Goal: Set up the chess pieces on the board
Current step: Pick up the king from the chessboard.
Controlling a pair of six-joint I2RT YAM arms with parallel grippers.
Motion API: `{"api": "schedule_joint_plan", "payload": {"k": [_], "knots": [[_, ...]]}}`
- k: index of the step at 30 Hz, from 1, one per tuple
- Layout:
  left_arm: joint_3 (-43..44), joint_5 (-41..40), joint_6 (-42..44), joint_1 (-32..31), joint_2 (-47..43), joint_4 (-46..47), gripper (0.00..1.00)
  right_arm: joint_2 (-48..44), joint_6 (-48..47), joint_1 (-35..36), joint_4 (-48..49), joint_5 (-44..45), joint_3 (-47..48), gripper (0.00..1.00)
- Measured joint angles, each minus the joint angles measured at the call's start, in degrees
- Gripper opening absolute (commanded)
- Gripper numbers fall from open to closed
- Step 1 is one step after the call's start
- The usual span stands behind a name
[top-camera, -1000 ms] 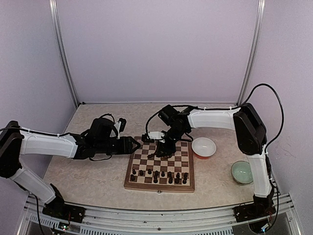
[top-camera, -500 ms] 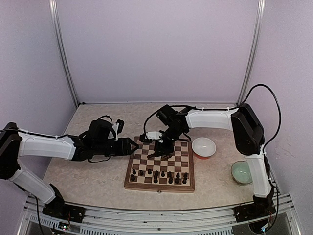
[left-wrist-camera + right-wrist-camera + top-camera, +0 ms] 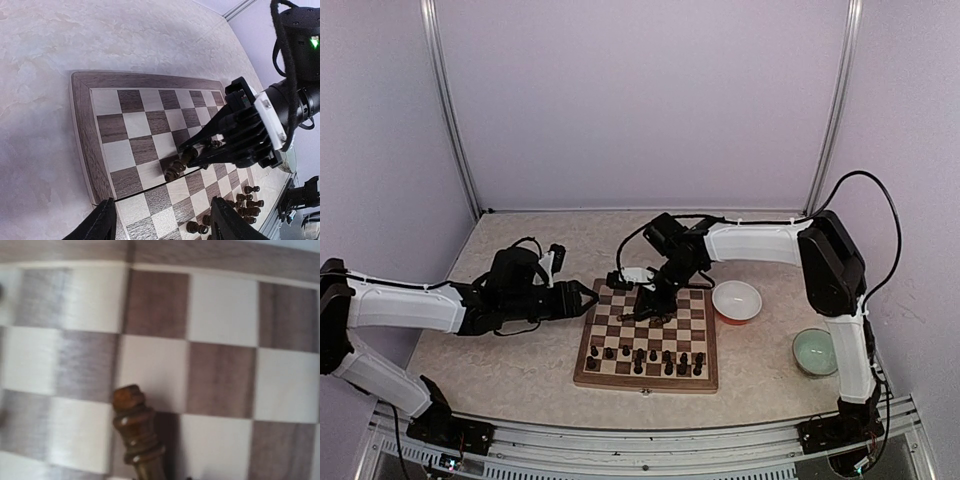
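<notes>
The board (image 3: 692, 322) lies at the table's middle, and it also shows in the left wrist view (image 3: 129, 136). Several dark chess pieces (image 3: 645, 357) stand along its near rows, seen at the lower right of the left wrist view (image 3: 248, 200). My right gripper (image 3: 642, 310) hangs over the board's far left part, shut on one dark piece (image 3: 176, 169) that is tilted, its end just above or on a square. The right wrist view shows that piece (image 3: 134, 427) close up. My left gripper (image 3: 592, 298) is open and empty just off the board's left far corner.
A white bowl with a red underside (image 3: 737, 299) stands right of the board's far corner. A green bowl (image 3: 814, 350) stands further right near the right arm's base. Purple walls with metal posts close in the back and sides.
My left arm has barely moved, still just off the board's corner. My right gripper has stayed over the board with the piece, shifting only slightly.
</notes>
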Motion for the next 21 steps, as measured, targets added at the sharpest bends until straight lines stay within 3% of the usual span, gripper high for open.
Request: {"api": "schedule_joint_plan", "payload": {"k": [9,21], "knots": [[-2.3,2.6,-4.3,-0.1,-0.6,11.0,0.59,-7.2,5.2,-1.8,1.7,-13.9,-0.9,0.07],[-0.4,7.0,-4.6,-3.4,2.9,17.2,0.44,-7.8,7.9,-2.3,2.0,-19.6,-0.8,0.07]]}}
